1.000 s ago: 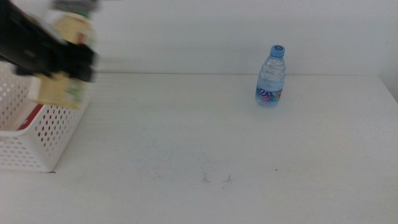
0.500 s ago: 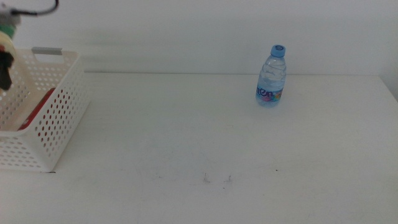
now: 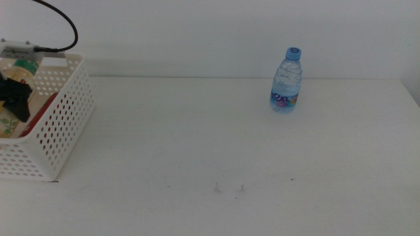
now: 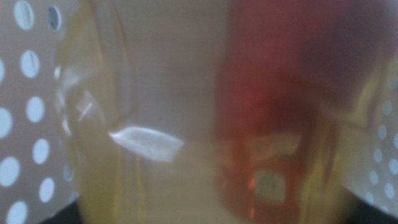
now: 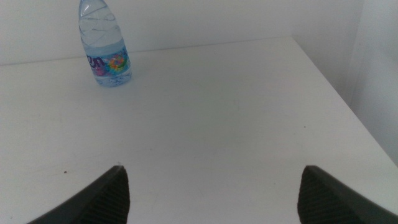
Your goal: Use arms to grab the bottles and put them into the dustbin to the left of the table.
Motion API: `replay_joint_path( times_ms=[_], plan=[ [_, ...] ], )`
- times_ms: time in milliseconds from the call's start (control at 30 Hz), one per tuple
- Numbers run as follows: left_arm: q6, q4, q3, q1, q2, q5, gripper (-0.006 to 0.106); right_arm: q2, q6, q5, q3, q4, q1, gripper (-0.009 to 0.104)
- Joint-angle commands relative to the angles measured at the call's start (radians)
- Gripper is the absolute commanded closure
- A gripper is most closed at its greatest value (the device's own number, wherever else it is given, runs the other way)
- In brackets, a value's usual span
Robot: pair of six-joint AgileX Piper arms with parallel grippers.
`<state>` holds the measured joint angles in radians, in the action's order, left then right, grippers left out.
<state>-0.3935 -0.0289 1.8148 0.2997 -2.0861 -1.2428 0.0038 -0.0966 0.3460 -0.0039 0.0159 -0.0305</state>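
At the far left the dustbin point(image 3: 59, 124) sits on the counter point(image 3: 216, 144), and the left end effector point(image 3: 14, 98) is down inside it, pinching the tea bottle point(image 3: 9, 98); a black cable loops up behind. A sliver of the red can point(image 3: 38, 113) shows against the perforated wall. The left wrist view is pressed right up to things — a blurred yellowish bottle point(image 4: 124, 124) with the can point(image 4: 273, 124) close behind it and the bin's holes point(image 4: 25, 155) at the edges (its own jaws barely show). Nothing stands across the middle of the counter but a few dark specks point(image 3: 228, 189). Farther right, the water bottle point(image 3: 286, 80) stands upright near the back edge. Only the right wrist view shows the right end effector point(image 5: 211, 190) — jaws spread wide, well apart from that bottle point(image 5: 104, 45).
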Motion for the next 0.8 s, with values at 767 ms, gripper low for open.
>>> replay_joint_path(
  times_ms=[767],
  plan=[
    [0.053,-0.263,-0.566,-0.63,0.71,0.756,0.007,-0.004,0.001,-0.009,0.004,0.003,-0.008,0.007]
  ],
)
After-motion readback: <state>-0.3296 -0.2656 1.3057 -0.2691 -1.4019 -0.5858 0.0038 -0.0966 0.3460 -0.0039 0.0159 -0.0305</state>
